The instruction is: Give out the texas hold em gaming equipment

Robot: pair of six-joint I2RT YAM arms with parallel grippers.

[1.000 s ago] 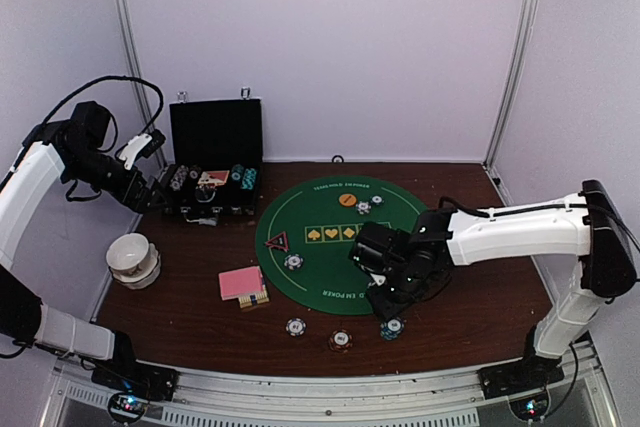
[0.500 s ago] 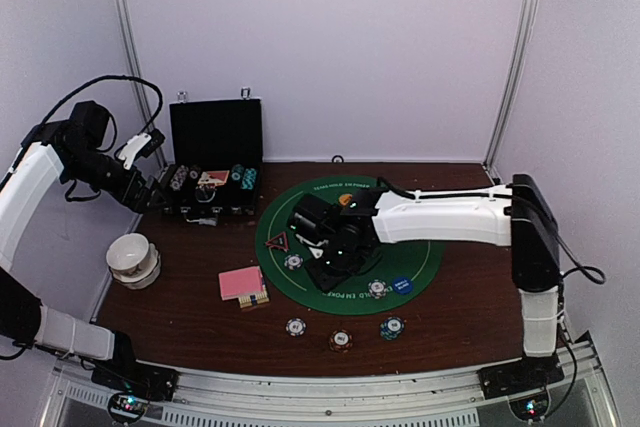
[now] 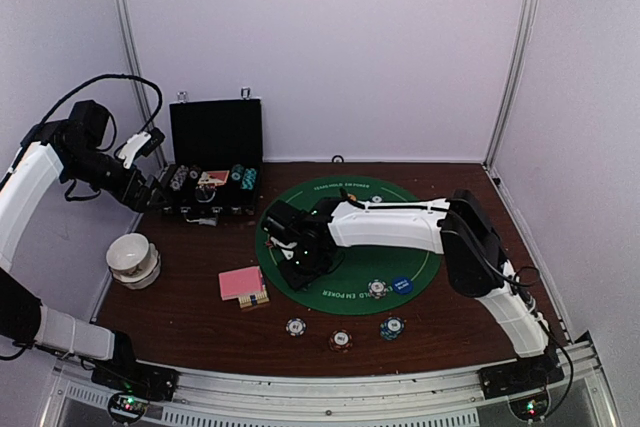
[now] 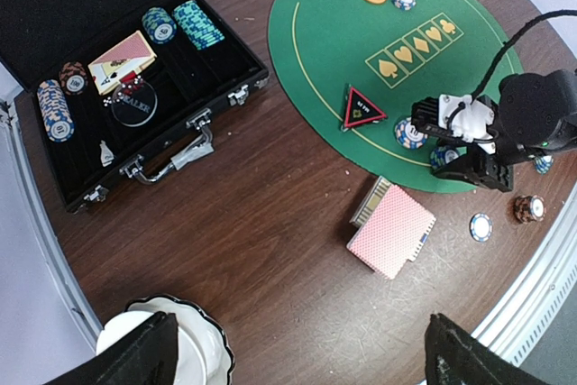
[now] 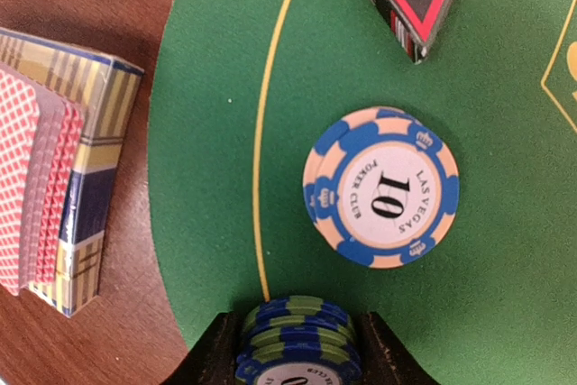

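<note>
The right gripper [image 3: 302,259], jaws narrowed around a short stack of blue-and-green striped poker chips [image 5: 297,335], hangs over the near-left part of the round green felt mat [image 5: 505,313], just beside a blue-and-peach "10" chip [image 5: 383,187], while the left gripper [image 3: 152,195] gapes wide beside the black hinged case [image 3: 215,162] at far left.

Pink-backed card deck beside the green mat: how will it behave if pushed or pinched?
The pink-backed card deck looks loose, edges staggered in the right wrist view, so a push would probably fan it. It seems to rest partly on a striped card box, so it may tilt or slide off. Single thin cards would likely flex.
</note>
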